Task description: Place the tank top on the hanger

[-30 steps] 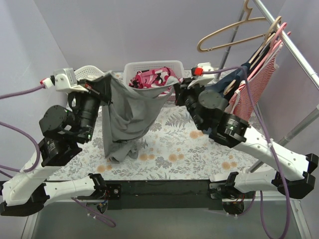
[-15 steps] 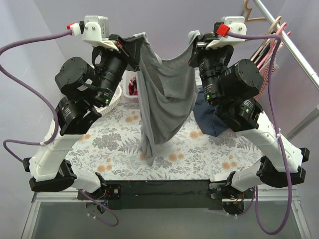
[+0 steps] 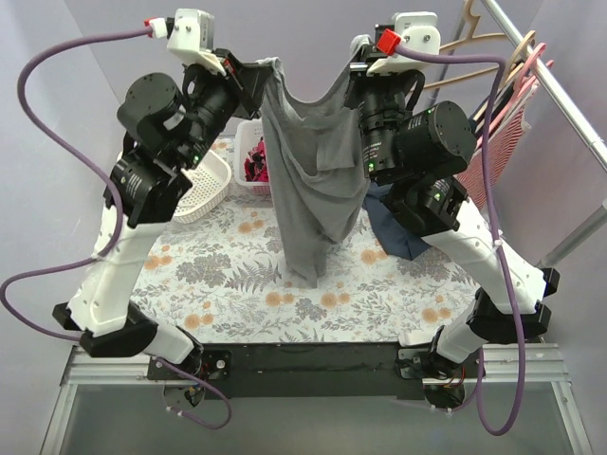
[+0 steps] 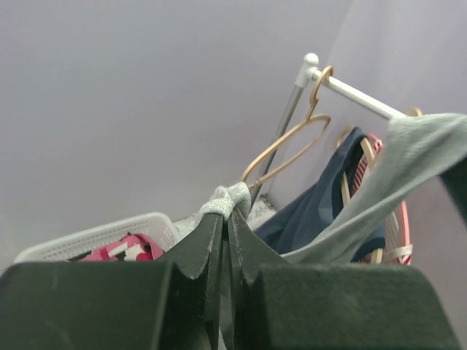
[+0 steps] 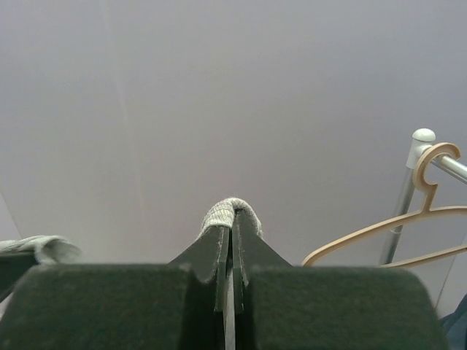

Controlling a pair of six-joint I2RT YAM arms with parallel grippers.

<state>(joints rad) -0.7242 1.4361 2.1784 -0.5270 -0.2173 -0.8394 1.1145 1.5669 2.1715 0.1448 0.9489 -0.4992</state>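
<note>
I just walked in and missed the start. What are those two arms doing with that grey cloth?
Both arms hold the grey tank top up in the air between them. The left gripper and the right gripper are each shut on a shoulder strap, and the body hangs down toward the floral table. The tan hanger hangs bare on the rail at the right. The top is not yet on it.

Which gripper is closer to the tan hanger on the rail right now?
Right. The right gripper holds a tank top strap just left of the hanger; the left gripper holds the other strap farther left, across the garment.
</note>
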